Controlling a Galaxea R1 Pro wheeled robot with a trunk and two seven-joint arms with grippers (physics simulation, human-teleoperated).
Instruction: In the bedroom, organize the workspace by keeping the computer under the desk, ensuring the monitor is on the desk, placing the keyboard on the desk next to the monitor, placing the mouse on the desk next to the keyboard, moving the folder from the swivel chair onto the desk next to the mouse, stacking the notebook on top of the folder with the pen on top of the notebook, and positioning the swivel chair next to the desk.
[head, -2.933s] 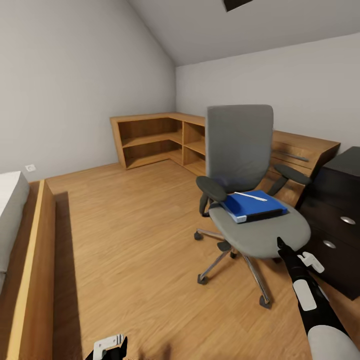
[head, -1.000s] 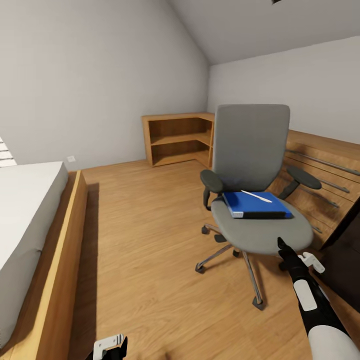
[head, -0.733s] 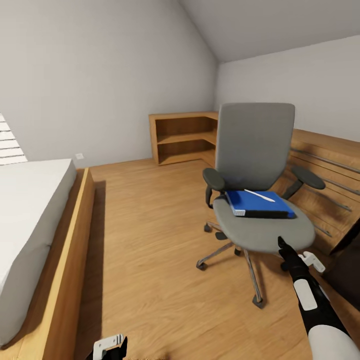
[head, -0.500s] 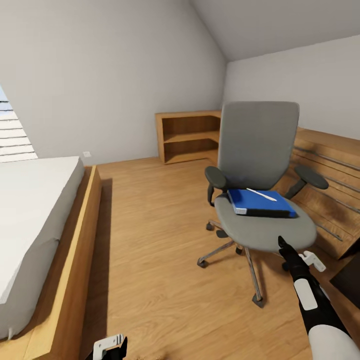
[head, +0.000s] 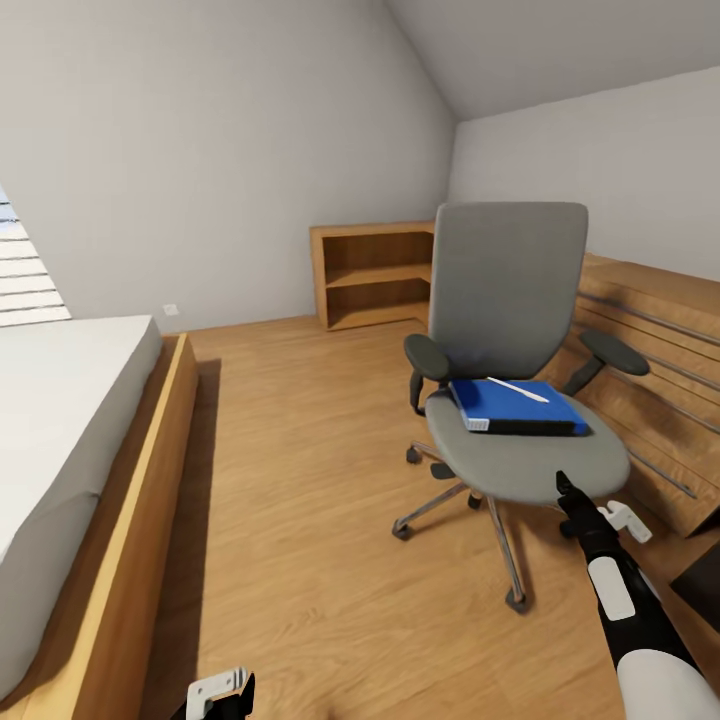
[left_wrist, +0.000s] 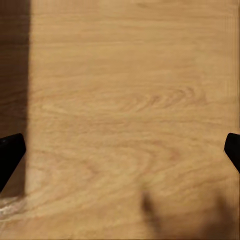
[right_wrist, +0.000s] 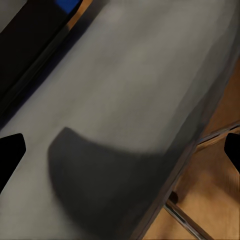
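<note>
One arm is well placed: your right gripper (head: 580, 505), jaws wide and empty, hovers at the swivel chair (head: 515, 350) seat's front edge; the folder (head: 515, 405) lies just beyond, long axis crosswise.

The bed (head: 70, 420) is cut off at nine o'clock. At the right wrist, only the fingers' (right_wrist: 10, 152) tips show, and the folder (right_wrist: 67, 5) is a broad, mostly black wedge in the upper-left corner.
</note>
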